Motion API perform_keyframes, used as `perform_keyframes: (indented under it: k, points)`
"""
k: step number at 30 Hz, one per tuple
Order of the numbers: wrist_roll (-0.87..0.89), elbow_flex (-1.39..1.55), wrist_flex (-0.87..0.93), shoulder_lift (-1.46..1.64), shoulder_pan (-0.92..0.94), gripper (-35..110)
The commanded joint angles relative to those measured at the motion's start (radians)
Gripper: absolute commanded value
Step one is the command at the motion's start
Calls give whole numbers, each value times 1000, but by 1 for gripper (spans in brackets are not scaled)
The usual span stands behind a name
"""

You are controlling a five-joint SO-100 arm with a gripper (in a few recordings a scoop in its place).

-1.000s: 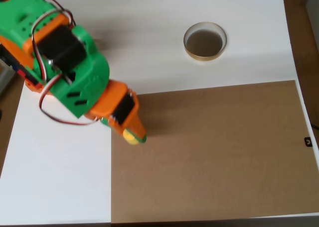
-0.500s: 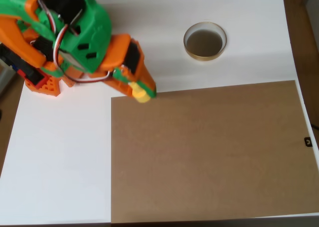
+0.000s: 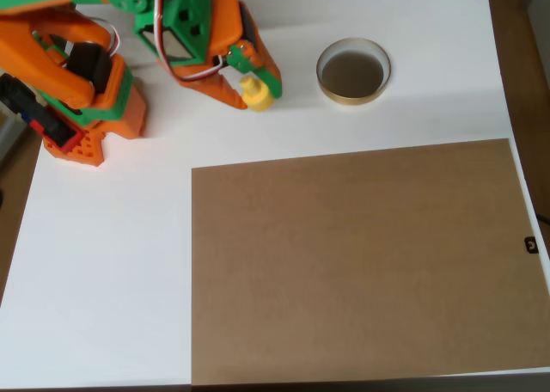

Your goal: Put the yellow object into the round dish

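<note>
In the overhead view my orange and green gripper (image 3: pixel 255 92) is shut on the yellow object (image 3: pixel 255 93), a small bright yellow piece held between the fingertips above the white table. The round dish (image 3: pixel 353 71), shallow with a pale gold rim and a dark inside, stands to the right of the gripper with a gap of bare table between them. Nothing lies in the dish.
A large flat brown board (image 3: pixel 361 263) covers the lower right of the white table (image 3: pixel 94 263). The arm's orange base (image 3: pixel 77 108) stands at the upper left. A darker wooden surface runs along the right edge.
The gripper, holding the yellow object, has lifted off the brown board's left corner and swung up and right toward the dish. The arm has folded back toward its base.
</note>
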Motion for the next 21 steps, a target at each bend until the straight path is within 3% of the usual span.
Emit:
perform_keyframes:
  k: [1,21]
  points:
    - [-5,-34,17,-8,-83,0]
    - [-17,-215,29,-307,-193,0]
